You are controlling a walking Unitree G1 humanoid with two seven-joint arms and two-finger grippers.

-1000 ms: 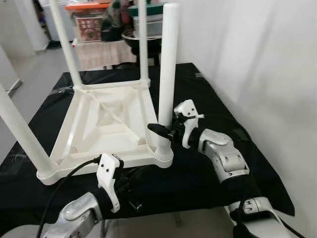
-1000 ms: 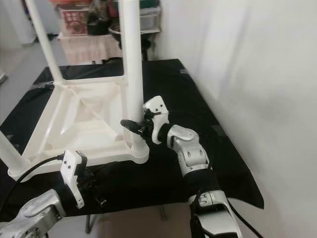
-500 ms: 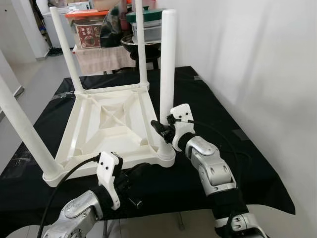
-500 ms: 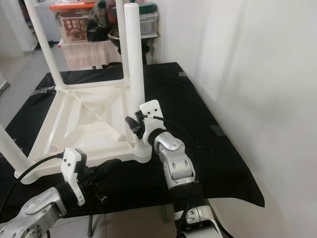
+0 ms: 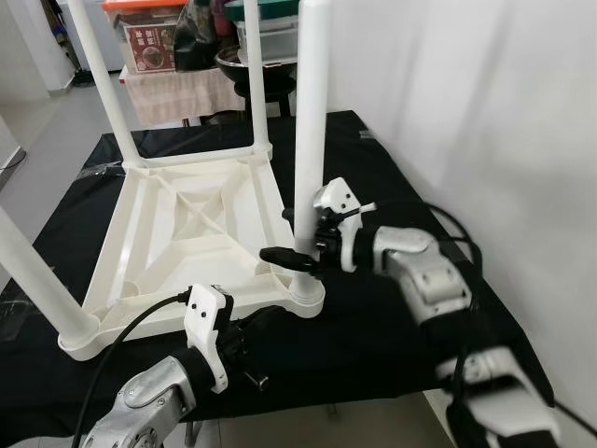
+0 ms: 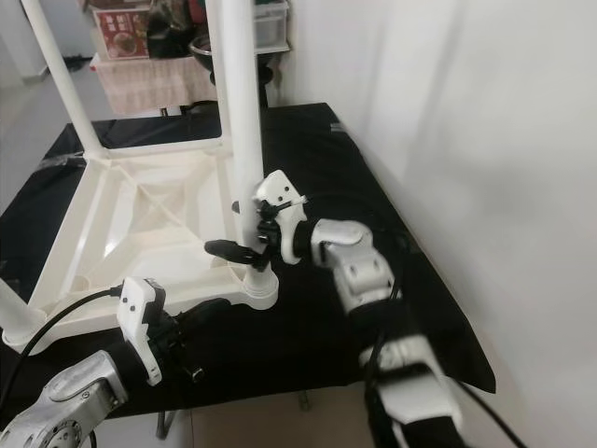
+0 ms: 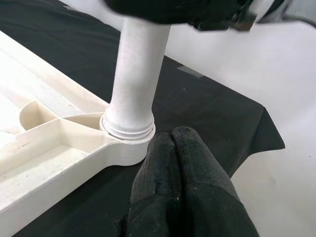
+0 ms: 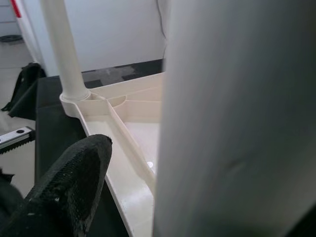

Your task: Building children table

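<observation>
A white plastic children's table [image 5: 187,224] lies upside down on a black cloth, with its legs pointing up. My right gripper [image 5: 277,235] is low on the near right leg [image 5: 308,121], just above its socket [image 7: 127,132]. It stands open, one finger [image 8: 74,173] in front of the leg with a gap showing and the other behind it. My left gripper [image 5: 261,319] is shut and holds nothing. Its fingertips [image 7: 177,143] rest on the cloth right beside that socket.
Three more legs stand at the far left [image 5: 107,84], far right [image 5: 256,84] and near left [image 5: 33,280] corners. The black cloth [image 5: 373,336] ends close in front of me. A white wall [image 5: 485,112] runs along the right. Boxes [image 5: 149,47] and a dark pot [image 5: 247,65] sit behind.
My right forearm has swung and its wrist has turned about the near right leg; its front finger now reaches further left across the leg. The left gripper has stayed put. The camera shifted slightly.
</observation>
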